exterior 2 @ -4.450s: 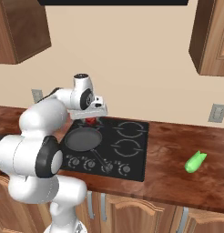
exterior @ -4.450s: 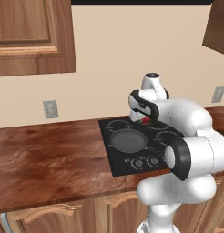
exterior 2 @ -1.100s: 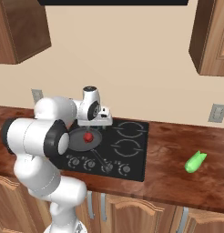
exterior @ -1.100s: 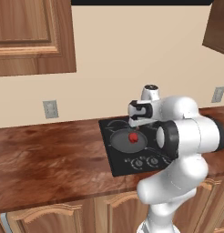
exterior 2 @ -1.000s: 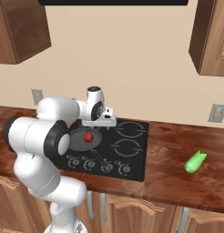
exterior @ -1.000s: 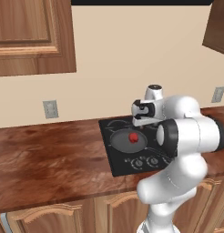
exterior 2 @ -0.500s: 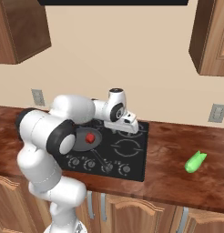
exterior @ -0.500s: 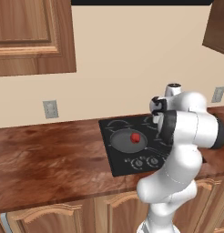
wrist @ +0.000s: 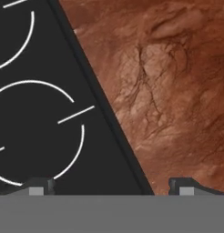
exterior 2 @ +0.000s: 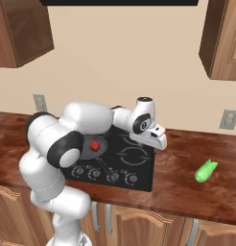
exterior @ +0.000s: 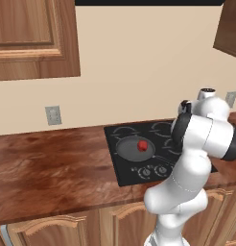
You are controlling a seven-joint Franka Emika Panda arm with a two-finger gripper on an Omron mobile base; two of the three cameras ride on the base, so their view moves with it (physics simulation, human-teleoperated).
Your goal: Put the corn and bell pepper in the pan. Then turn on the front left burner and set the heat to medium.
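Hovering gripper (wrist: 110, 187) spread | corn (exterior 2: 206, 170) well apart, rightward

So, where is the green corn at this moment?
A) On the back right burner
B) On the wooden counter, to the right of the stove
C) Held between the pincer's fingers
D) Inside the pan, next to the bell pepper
B: the corn lies alone on the counter, beyond the stove; the pan holds just the bell pepper.

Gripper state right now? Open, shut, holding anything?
Gripper: open, holding nothing. Its fingertips stand wide apart over the stovetop edge and the counter.
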